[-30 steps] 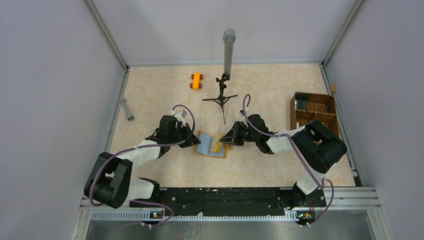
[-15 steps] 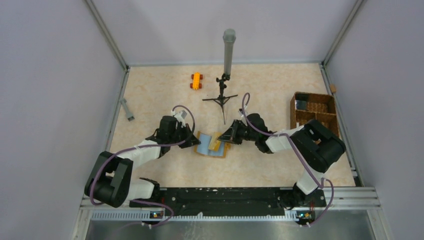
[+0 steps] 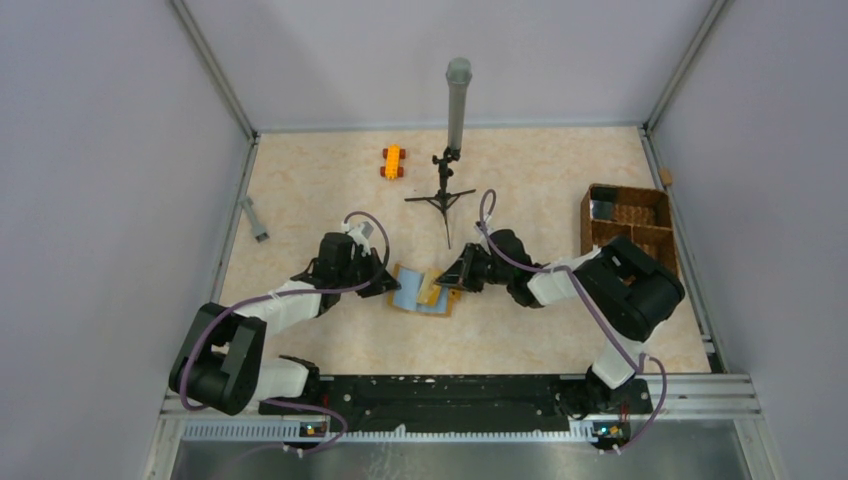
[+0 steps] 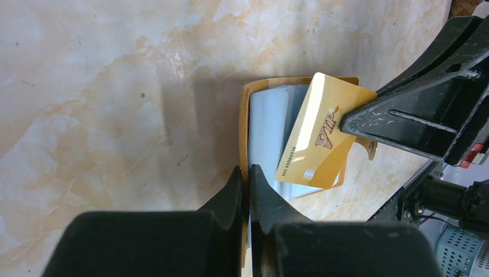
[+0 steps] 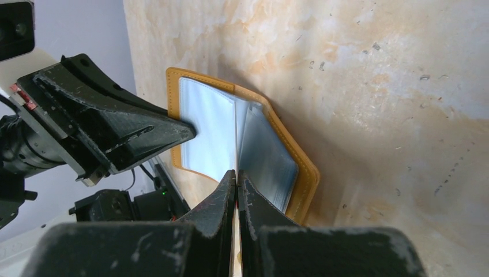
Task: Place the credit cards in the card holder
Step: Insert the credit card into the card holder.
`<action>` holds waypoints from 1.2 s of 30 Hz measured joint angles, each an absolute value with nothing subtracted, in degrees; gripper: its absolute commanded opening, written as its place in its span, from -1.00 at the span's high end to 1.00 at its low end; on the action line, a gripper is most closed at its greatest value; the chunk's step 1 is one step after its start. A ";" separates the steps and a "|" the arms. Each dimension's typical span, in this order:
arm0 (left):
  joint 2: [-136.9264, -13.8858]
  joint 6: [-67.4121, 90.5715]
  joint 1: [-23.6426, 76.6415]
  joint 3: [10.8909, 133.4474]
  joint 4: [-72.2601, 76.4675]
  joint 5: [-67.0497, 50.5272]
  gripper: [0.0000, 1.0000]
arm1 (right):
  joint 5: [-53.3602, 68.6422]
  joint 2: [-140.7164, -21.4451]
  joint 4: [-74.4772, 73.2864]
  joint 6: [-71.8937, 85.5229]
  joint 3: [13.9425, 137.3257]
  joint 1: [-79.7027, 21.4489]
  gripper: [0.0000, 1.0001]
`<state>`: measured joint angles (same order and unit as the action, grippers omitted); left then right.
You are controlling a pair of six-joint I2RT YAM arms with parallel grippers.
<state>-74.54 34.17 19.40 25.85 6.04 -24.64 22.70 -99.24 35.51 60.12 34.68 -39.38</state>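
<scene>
On the marbled table [image 3: 560, 180], between both arms, the mustard-orange folding card holder [image 3: 404, 291] lies open, one edge pinched by the closed left gripper [image 4: 248, 173]. The right gripper [image 5: 236, 176] clamps a gold plastic card [image 4: 317, 135] by its edge. It looks light, stiff and slippery. The sleeve mouth is hidden, and no second card shows.

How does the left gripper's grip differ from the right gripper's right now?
The left gripper pinches the edge of the open card holder, which lies on the table; the right gripper pinches a gold card held aslant over the holder's clear sleeves. The left gripper works at the holder's left edge, the right gripper at its right side. Both are shut.
</scene>
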 measured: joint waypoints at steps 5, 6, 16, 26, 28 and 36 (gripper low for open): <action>-74.54 34.20 19.27 25.76 6.04 -24.67 1.00 | 22.22 -100.84 34.94 60.23 35.73 -40.12 1.00; -74.54 34.20 19.25 25.74 6.04 -24.64 1.00 | 22.13 -101.10 34.92 60.27 35.94 -40.32 1.00; -74.54 34.33 19.18 25.58 6.02 -24.69 1.00 | 22.00 -103.04 33.26 60.73 37.30 -41.63 1.00; -74.54 34.33 19.07 25.36 6.13 -24.93 0.90 | 22.39 -105.21 32.38 61.30 39.48 -42.02 1.00; -74.54 34.33 18.92 25.32 6.15 -25.06 0.86 | 22.31 -105.30 32.32 61.32 39.57 -42.15 1.00; -75.64 34.35 18.81 25.26 6.48 -25.96 0.70 | 22.70 -106.59 31.97 61.56 40.66 -42.26 1.00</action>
